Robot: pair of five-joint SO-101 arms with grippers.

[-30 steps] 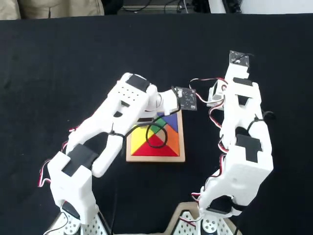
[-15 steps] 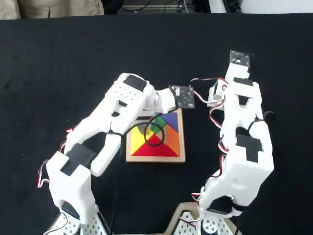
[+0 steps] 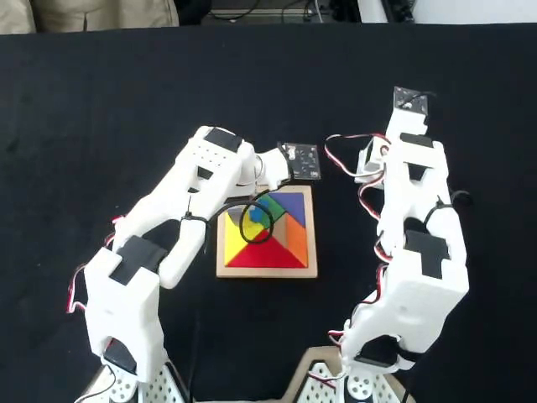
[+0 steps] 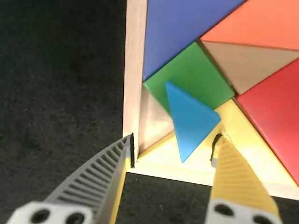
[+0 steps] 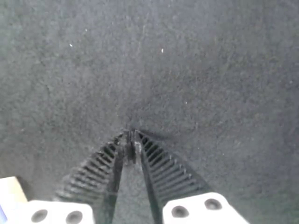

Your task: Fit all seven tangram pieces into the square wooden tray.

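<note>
The left gripper (image 4: 173, 145) is drawing back over the wooden tray (image 4: 134, 70) corner, jaws spread wide and empty, uncovering the blue triangle (image 4: 191, 119) just beyond its fingertips. That triangle is lying askew over the green square (image 4: 198, 77) and yellow piece (image 4: 243, 142), its long edge running away from the gripper, one sharp tip pointing back between the fingers. The right gripper (image 5: 130, 140) is hovering pinched closed over black cloth (image 5: 196, 70).

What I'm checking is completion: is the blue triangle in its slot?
Out. The blue triangle lies on the green piece and yellow piece, beside its bare slot.
</note>
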